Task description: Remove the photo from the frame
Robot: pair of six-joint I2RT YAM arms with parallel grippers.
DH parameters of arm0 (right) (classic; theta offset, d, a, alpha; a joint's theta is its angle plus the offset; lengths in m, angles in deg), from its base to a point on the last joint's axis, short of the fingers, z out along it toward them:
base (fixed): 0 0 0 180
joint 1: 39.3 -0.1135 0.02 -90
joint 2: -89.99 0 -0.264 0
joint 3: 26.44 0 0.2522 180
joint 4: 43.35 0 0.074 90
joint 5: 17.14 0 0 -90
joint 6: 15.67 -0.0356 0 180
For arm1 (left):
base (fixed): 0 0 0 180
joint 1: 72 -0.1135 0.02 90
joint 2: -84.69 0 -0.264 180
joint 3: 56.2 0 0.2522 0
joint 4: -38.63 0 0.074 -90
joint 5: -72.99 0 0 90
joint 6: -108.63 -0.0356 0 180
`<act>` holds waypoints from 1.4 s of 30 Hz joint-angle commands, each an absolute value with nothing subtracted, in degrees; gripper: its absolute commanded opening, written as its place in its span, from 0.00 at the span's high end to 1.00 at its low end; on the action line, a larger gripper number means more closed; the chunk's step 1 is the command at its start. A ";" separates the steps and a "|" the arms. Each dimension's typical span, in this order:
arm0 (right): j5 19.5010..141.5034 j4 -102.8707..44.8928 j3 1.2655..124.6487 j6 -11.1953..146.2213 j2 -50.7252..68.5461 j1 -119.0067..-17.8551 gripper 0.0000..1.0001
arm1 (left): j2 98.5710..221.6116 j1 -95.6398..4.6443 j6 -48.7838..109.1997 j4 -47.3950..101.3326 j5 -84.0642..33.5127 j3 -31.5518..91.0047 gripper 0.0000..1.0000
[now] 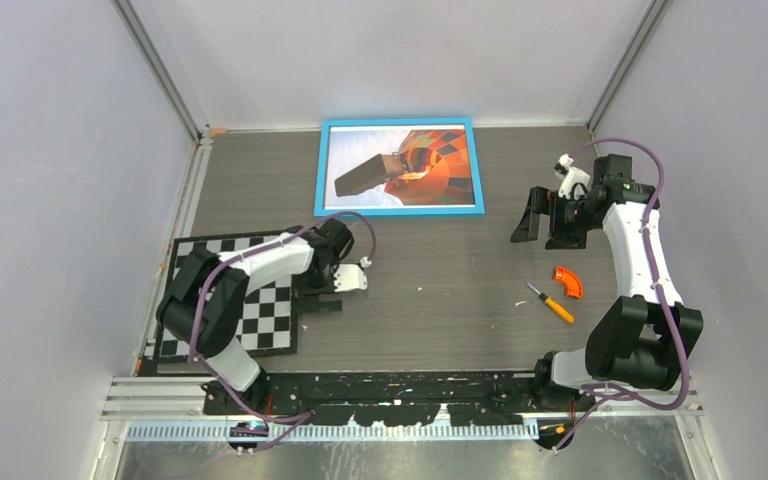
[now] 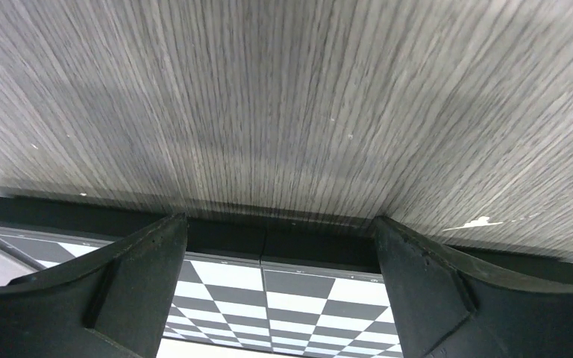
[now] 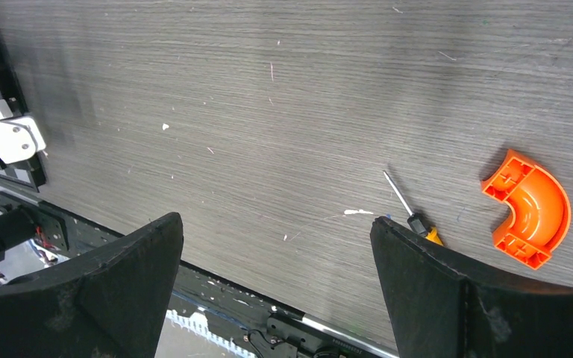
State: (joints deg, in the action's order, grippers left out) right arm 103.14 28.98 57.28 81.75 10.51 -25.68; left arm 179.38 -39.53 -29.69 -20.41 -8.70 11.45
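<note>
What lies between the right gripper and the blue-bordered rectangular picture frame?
Between the right gripper and the frame, only bare grey wood-grain table, as the top view shows.

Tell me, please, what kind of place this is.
Probably a laboratory robot cell: plain white walls enclose the table, the left arm and right arm are bolted at its near edge, and a checkerboard lies on it.

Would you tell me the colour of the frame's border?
Bright blue; the frame shows best in top external view.

No legible text or labels anywhere
</note>
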 commanded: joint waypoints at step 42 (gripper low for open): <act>99.16 30.13 61.26 82.77 9.58 -29.90 0.00 | 218.49 -62.15 15.50 -24.96 -23.22 78.89 0.26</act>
State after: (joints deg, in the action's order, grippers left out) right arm 99.89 29.64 61.36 82.01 7.93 -29.87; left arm 219.79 -62.65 13.96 -25.96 -16.02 78.61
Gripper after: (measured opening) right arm 0.996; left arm 0.745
